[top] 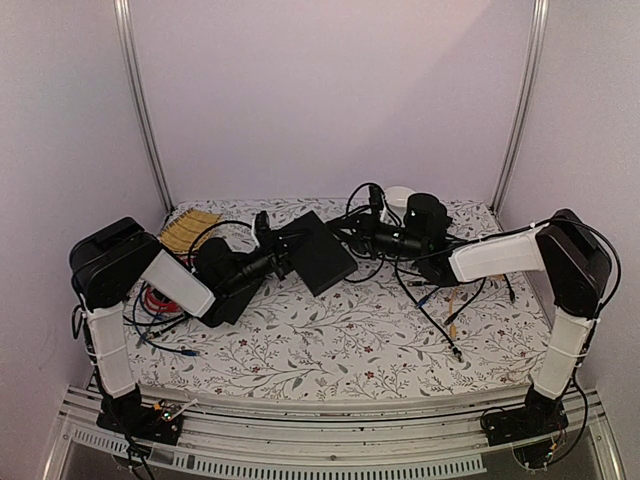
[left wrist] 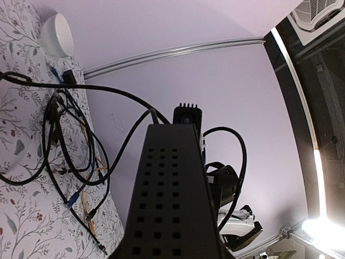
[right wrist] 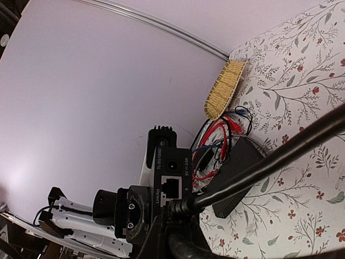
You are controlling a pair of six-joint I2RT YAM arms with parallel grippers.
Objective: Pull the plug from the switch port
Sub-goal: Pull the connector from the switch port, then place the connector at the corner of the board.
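While the left gripper (top: 288, 252) clamps the switch (top: 323, 254) steady, the right gripper (top: 360, 238) clenches the plug (right wrist: 182, 207) to pull rightward.

The switch (left wrist: 170, 205), its vented black casing filling the foreground, is held above tangled cables (left wrist: 70, 140) on the floral cloth (left wrist: 21, 216).

Flat black switch (top: 322, 252) tilted, plug (right wrist: 186, 206) at its socket face

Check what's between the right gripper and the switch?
Only the black cable, running from the right gripper to the switch socket edge; right wrist view shows it.
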